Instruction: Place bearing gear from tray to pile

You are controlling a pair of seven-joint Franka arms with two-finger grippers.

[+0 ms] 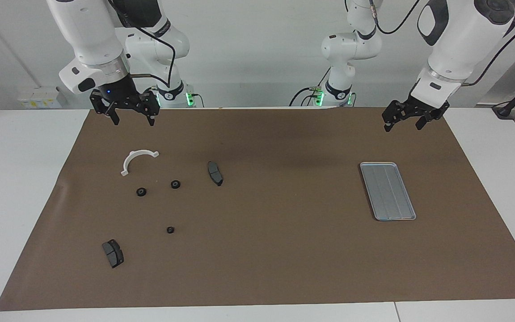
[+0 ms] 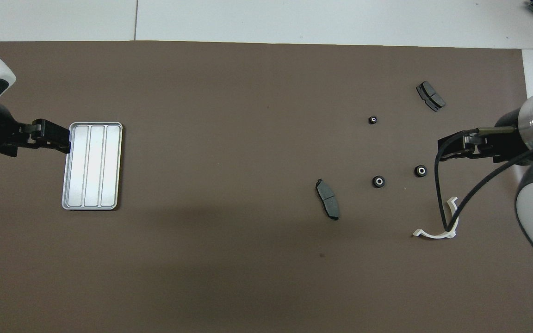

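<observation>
Legible text, labels, brands, numbers, signs: none. No lettering can be made out on any object or surface in either view.

Your right gripper (image 1: 132, 117) hangs raised at the upper left of the facing view, fingers (image 1: 115, 119) spread and pointing down, holding nothing. Your left gripper (image 1: 404, 123) waits at the upper right, pointing down, fingers parted and empty.
</observation>
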